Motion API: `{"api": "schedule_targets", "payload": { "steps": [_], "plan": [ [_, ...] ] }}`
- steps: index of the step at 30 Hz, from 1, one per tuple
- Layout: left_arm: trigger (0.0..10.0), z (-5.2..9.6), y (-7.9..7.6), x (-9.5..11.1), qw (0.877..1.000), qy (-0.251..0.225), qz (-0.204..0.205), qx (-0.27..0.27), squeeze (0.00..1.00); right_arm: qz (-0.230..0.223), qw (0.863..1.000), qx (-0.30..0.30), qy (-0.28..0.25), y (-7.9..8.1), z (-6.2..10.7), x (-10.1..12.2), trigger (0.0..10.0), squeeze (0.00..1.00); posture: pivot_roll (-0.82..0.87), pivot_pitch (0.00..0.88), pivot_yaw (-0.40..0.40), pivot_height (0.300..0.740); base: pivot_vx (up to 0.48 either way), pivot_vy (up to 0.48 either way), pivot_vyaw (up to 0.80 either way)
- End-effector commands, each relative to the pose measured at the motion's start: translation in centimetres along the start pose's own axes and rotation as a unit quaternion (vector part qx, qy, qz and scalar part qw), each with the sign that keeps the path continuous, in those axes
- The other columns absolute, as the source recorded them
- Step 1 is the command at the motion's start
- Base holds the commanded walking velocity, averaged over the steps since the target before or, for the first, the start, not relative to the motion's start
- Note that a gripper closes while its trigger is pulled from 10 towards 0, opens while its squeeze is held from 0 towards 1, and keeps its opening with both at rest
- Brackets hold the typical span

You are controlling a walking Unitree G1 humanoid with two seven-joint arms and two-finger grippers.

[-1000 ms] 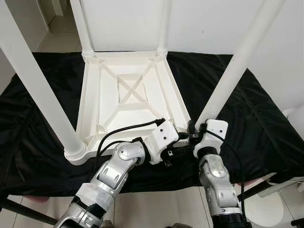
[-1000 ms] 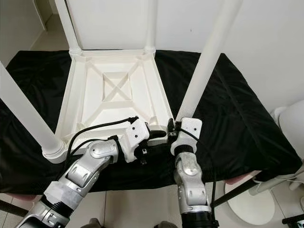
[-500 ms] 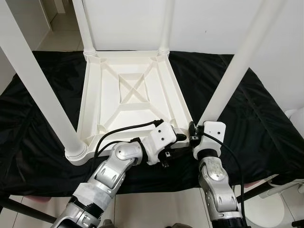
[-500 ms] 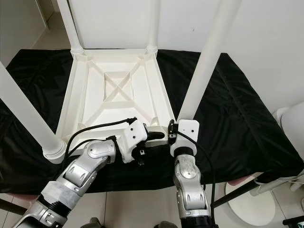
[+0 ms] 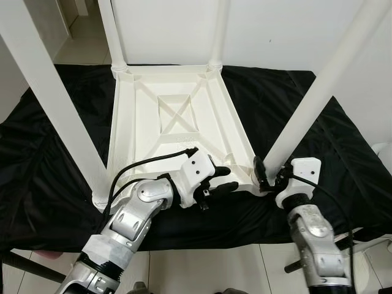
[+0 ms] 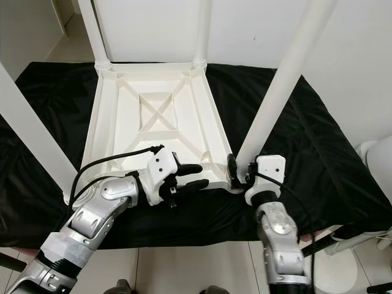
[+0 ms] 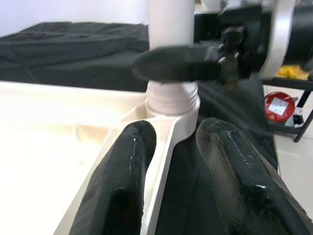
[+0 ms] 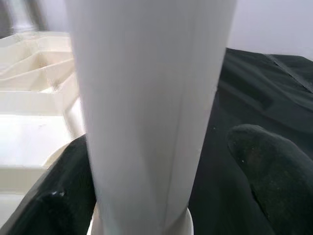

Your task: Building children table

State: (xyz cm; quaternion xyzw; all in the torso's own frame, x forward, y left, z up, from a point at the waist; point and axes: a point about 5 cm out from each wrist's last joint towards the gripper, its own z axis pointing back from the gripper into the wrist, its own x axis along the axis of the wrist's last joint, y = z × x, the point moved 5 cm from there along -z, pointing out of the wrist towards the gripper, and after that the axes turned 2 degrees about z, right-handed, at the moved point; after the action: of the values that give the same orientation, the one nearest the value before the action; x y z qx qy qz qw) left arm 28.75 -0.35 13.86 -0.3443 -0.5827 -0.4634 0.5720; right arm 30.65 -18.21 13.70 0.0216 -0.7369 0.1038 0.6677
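near-right leg [image 5: 306,116] blocks right pincer [image 5: 267,177] | tabletop rim [image 7: 168,147] between left pincer [image 5: 222,180] fingers
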Motion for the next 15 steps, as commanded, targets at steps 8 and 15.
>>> {"api": "schedule_targets", "payload": {
  "steps": [8,15],
  "plan": [
    [10.0,0.2,-1.5,0.0,0.998,0.007,-0.002,-0.059,0.0,0.044,0.986,0.158,0.028,0.4,-1.5,-0.7,10.0,0.0,-0.02,0.0,-0.015,0.74,0.0,0.0,0.0],
    [10.0,0.0,-1.1,0.2,0.999,0.004,-0.004,-0.045,0.0,0.053,0.979,0.193,0.037,0.6,-2.2,-1.1,5.0,0.0,-0.01,0.0,-0.018,0.74,0.0,0.0,0.0]
  ]
}}
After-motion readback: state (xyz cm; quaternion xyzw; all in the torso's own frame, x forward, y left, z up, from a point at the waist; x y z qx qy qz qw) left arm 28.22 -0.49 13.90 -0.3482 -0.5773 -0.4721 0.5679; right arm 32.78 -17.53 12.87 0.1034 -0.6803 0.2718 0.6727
